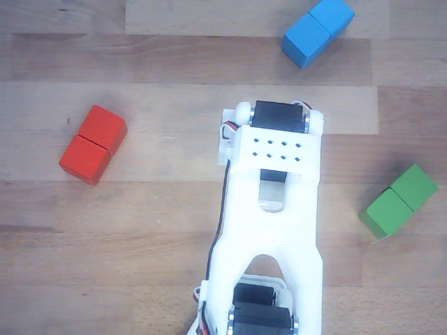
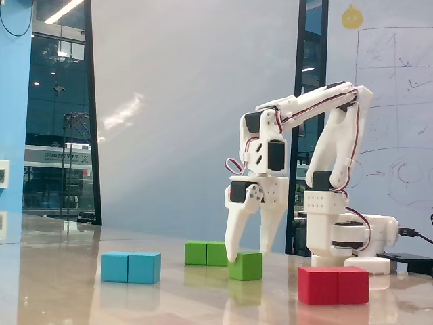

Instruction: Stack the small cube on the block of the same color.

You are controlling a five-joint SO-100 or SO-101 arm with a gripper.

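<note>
From the fixed view, the claw (image 2: 247, 255) hangs spread apart right over the small cube (image 2: 245, 265), one fingertip down at its left top edge. The cube sits on the tabletop (image 2: 169, 298), just in front of the green block (image 2: 206, 254).

Seen from above, the white arm (image 1: 269, 209) covers the middle of the wooden bench (image 1: 140, 244). The red block (image 1: 93, 144) lies at the left, the blue block (image 1: 318, 31) at the top right, and the green block (image 1: 398, 201) at the right, each one tilted and well apart from the others.
</note>
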